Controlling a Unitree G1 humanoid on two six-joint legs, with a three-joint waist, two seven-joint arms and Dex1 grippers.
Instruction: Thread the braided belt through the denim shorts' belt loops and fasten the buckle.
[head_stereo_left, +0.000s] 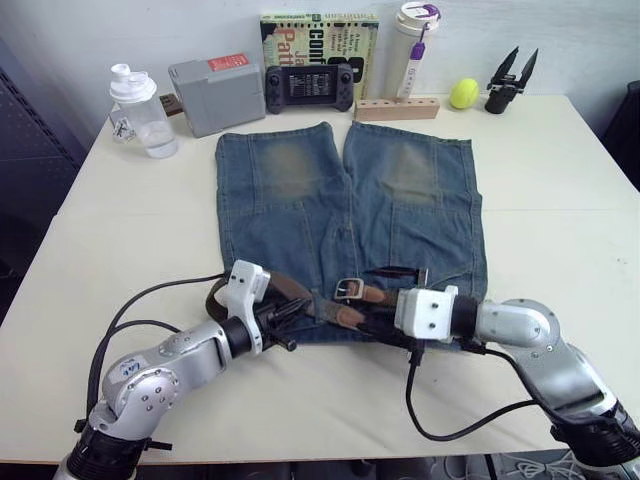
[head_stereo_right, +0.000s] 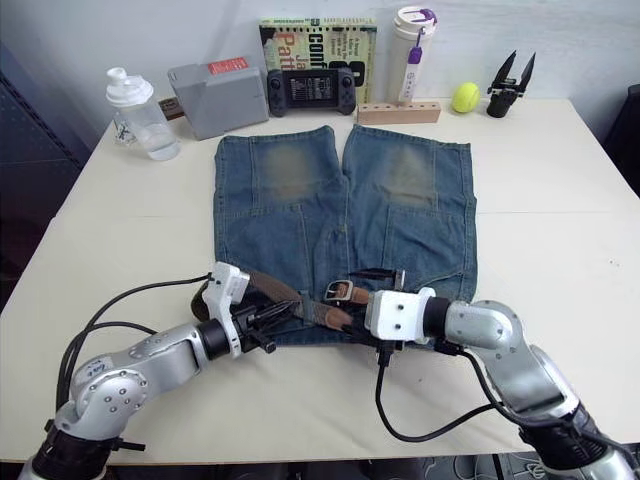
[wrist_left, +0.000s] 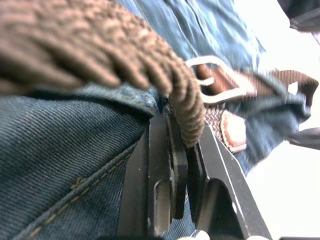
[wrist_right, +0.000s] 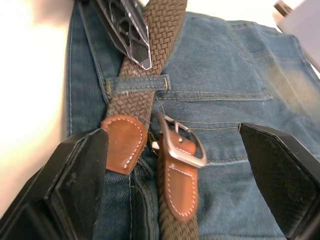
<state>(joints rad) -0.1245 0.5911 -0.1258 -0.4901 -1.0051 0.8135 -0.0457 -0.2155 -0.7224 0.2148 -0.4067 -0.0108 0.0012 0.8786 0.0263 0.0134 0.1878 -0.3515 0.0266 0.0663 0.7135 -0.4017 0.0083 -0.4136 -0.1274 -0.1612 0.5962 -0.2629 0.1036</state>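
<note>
While one braided belt (wrist_right: 150, 65) crosses, one buckle (wrist_right: 182, 145)

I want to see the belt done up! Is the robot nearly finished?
Partly. The braided belt already passes under one belt loop on the denim shorts. The left gripper is pinching the belt, and the right gripper is open around the two ends. The tan tip lies beside the buckle, not through it, so fastening is left.

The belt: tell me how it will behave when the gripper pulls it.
The belt is probably floppy: it bends sharply where the left gripper pinches it. Its woven surface looks grippy, so slipping seems unlikely. It may drag the shorts along, since it passes under a belt loop.
</note>
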